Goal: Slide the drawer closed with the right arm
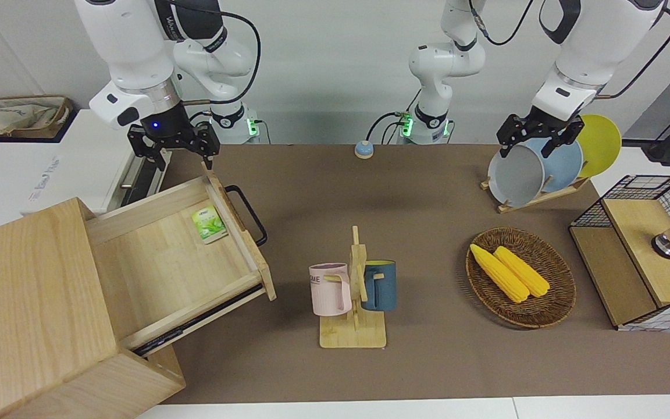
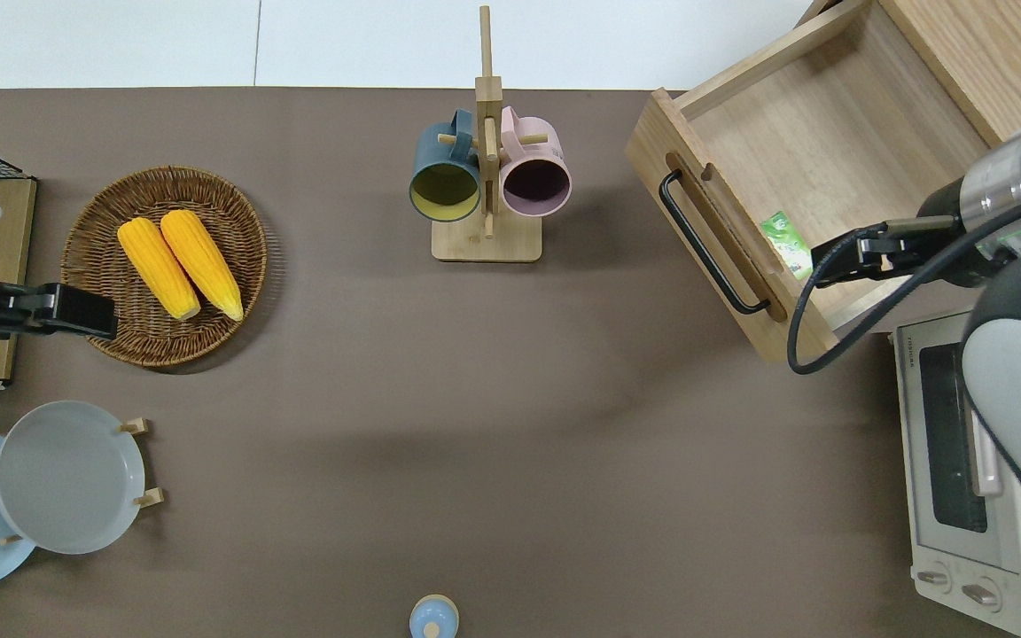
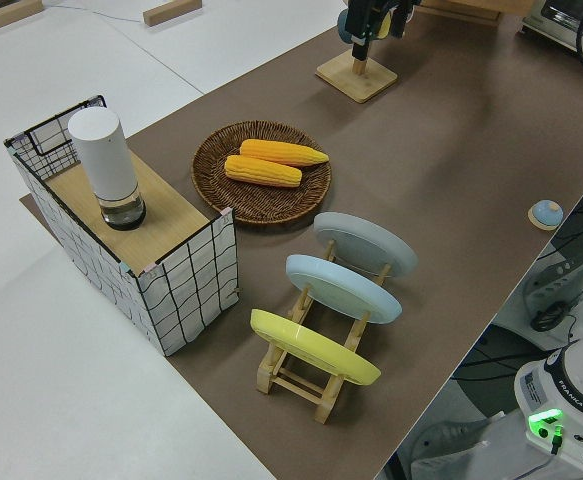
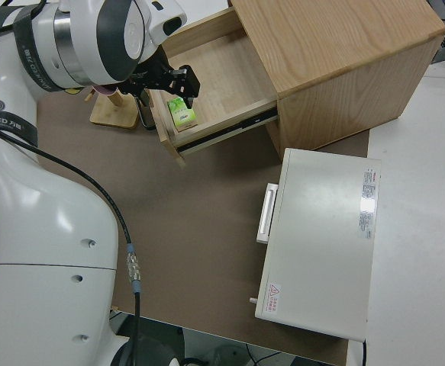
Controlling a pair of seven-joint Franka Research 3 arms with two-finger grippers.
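The drawer (image 1: 166,256) stands pulled far out of the light-wood cabinet (image 1: 21,279), its black bar handle (image 1: 250,215) facing the table's middle. A green packet (image 1: 208,224) lies inside, near the drawer front. My right gripper (image 1: 173,145) is open and hangs above the drawer's corner nearest the robots, clear of the handle. In the overhead view the right gripper (image 2: 830,259) is over the drawer (image 2: 830,133) beside the packet (image 2: 785,244). The right side view shows the gripper (image 4: 169,88) over the drawer (image 4: 222,69). The left arm is parked, its gripper (image 1: 538,138) open.
A white oven (image 1: 50,169) sits beside the cabinet, nearer the robots. A mug rack (image 1: 355,285) with two mugs stands mid-table. A corn basket (image 1: 521,276), a plate rack (image 1: 538,169) and a wire-mesh box (image 1: 637,256) are toward the left arm's end. A small blue bell (image 1: 363,149) sits near the robots.
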